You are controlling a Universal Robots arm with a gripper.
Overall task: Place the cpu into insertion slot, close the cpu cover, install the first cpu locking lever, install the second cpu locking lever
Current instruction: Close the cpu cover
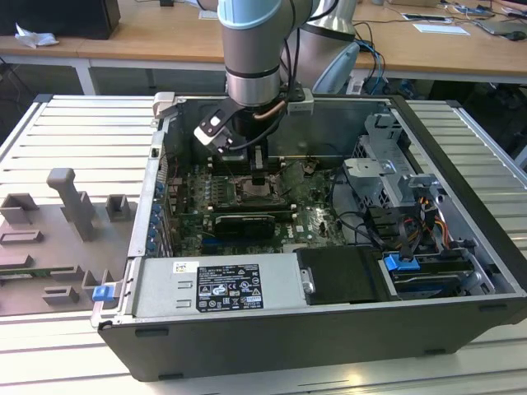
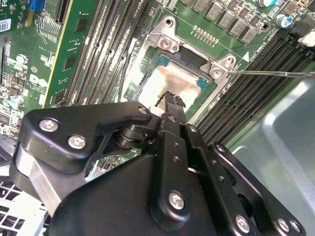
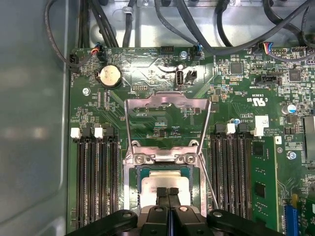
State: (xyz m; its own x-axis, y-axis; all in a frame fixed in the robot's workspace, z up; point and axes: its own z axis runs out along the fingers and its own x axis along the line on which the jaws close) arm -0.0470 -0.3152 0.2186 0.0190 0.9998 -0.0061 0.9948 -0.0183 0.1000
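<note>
well, the arm (image 1: 251, 49) reaches straight down into the open computer case (image 1: 461, 164). the case lies on its side on the slatted surface (image 1: 74, 140), so the motherboard (image 3: 162, 73) faces up and the socket can be reached from above. in the first wrist view the 2 fingers (image 3: 161, 192) are pressed together, pinching nothing. their tips are down at the pale metal face of the cpu (image 3: 165, 181). i cannot tell whether they touch it or hover just above. to my eye, closed fingers make 1 narrow blunt tip, better suited to pressing or nudging than to carrying.

the cpu lies flat inside the insertion slot (image 3: 130, 189), square to its silvery rim, between 2 banks of long black memory slots (image 3: 96, 182). so the placing looks done. the cpu cover (image 3: 167, 101) is swung up and back on its hinge, clear of the chip, with green board showing through its cut-out centre. it has to stand like that for the chip to go in, and it is not yet closed. a thin wire locking lever (image 3: 207, 179) slants free just beside the socket. in the second wrist view a rod (image 2: 275, 73) of the same kind juts out past the socket corner, unlatched. that slack is likely what lets the cover stand open.
</note>
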